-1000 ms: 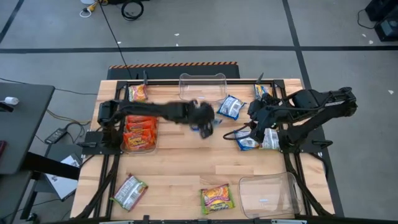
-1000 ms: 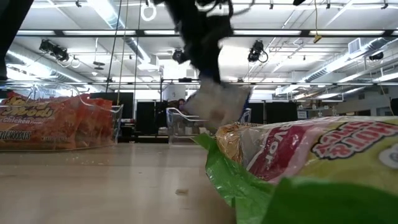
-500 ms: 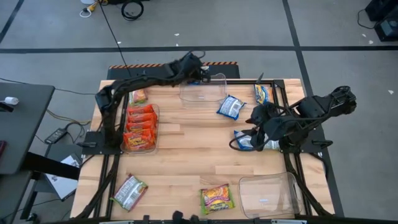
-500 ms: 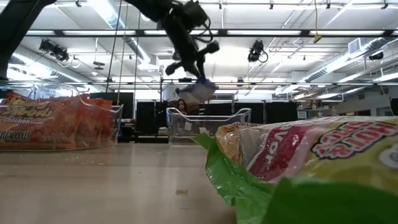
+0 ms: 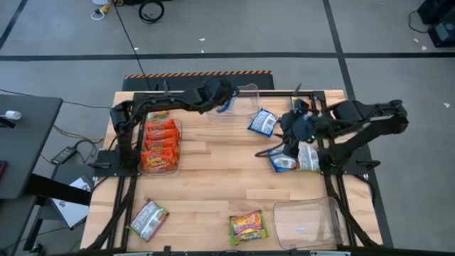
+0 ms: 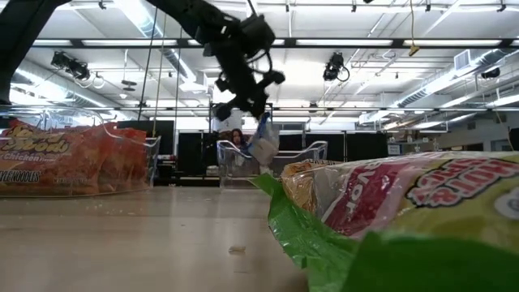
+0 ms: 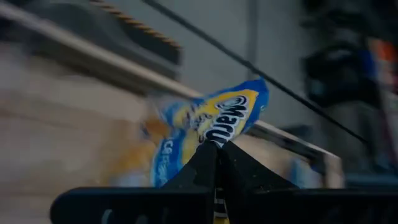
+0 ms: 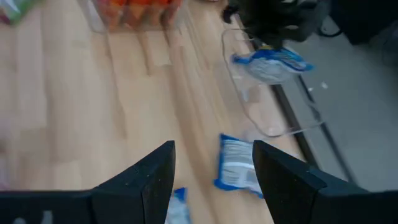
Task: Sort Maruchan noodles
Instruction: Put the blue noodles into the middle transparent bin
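The left gripper (image 5: 223,100) is pinched shut on 1 blue-and-yellow crinkly plastic noodle packet (image 7: 208,121), which hangs from its fingertips just above the near rim of a clear plastic tray (image 5: 242,91) at the table's far edge. In the low view that packet (image 6: 263,139) dangles below the gripper (image 6: 251,101), level with the tray's top edge. Well off to that gripper's side, along the left arm, a second clear tray (image 5: 175,131) holds a stack of orange-red flat packets (image 5: 160,146), and 1 green, yellow and pink packet (image 5: 158,107) lies just beyond it. The right gripper (image 5: 293,135) hovers above the table with its 2 fingers (image 8: 144,177) spread apart and nothing between them. Just beside it lie 2 silver-white packets (image 5: 297,159), with a blue-and-white packet (image 5: 264,121) slightly farther toward the left gripper. Far from both grippers, along the near edge, rest a silver-white packet with red print (image 5: 148,220), a yellow-green packet with pink print (image 5: 247,227) and a third clear tray (image 5: 307,222).
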Robot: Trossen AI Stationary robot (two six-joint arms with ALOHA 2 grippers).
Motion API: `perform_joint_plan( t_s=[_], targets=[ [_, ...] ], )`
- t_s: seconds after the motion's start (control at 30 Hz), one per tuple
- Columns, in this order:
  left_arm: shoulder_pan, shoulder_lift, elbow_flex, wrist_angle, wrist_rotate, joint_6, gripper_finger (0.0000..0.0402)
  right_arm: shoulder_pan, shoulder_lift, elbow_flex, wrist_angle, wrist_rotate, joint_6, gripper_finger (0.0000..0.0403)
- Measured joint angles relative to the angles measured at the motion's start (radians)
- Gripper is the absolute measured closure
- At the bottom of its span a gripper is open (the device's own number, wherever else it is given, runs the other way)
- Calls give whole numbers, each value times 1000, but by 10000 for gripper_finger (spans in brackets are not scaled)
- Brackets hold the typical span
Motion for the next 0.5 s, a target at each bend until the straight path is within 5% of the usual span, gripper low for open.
perform_joint_plan(
  t_s=[0.27,0.5],
  targets=[
    [9,0,-113,-70,-41,-128,384,-124,0,0,4,-107,-223,183],
    [33,-2,-111,-84,-69,126,384,-179,0,0,9,-190,-292,183]
  ],
)
